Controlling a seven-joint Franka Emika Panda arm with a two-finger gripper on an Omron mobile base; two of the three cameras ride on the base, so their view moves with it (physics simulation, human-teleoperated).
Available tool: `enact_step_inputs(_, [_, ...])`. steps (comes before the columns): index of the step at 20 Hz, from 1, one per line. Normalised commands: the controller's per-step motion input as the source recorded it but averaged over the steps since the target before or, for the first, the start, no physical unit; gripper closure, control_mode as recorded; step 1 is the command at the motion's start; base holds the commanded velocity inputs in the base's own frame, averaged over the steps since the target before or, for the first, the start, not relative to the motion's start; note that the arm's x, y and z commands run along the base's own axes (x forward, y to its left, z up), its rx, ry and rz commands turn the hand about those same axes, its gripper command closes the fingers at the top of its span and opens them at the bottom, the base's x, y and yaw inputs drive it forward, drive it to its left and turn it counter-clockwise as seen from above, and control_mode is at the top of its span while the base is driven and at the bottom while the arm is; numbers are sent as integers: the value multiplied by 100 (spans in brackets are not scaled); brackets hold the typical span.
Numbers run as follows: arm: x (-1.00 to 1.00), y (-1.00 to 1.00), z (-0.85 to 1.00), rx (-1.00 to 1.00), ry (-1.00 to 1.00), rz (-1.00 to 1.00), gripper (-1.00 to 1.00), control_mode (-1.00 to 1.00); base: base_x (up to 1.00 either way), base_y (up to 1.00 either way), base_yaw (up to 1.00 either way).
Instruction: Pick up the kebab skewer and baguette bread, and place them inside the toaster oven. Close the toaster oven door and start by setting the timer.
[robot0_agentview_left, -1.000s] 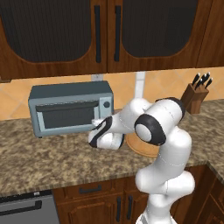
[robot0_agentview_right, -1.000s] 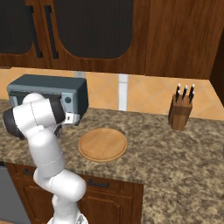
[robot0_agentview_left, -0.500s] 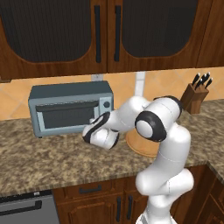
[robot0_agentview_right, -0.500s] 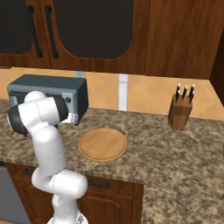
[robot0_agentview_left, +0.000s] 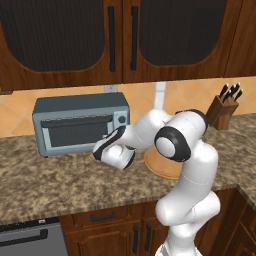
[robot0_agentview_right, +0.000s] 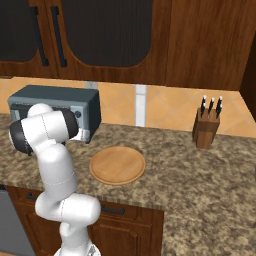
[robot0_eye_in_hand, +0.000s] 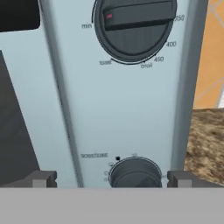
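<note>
I have the arm reaching left across the counter (robot0_agentview_left: 55, 185), with the gripper (robot0_agentview_left: 102, 149) right up at the control panel on the right side of the toaster oven (robot0_agentview_left: 80, 122). Its jaws are spread wide, grasping nothing. In the hand view the two fingertips (robot0_eye_in_hand: 41, 178) stand on either side of the lower knob (robot0_eye_in_hand: 134, 173), which sits between them at the bottom of the pale panel; I cannot tell whether they touch it. Above it is the larger temperature dial (robot0_eye_in_hand: 134, 27), its bar pointer carrying a small red mark, with "toast" and "broil" printed along its lower rim. The toaster oven door (robot0_agentview_left: 77, 134) is shut, its dark window facing out under the dark handle bar. From the right base view, the oven sits against the tiled wall, with a round wooden board (robot0_agentview_right: 117, 165) just beside it on the counter. A knife block (robot0_agentview_right: 206, 128) stands well apart to the right.
</note>
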Motion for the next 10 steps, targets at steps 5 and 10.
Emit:
enact_step_inputs(5, [0,-8,-6,0,0,1,-100,-100,0,0,0])
enact_step_inputs(10, [0,-6,-13,0,0,2,-100,-100,0,0,0])
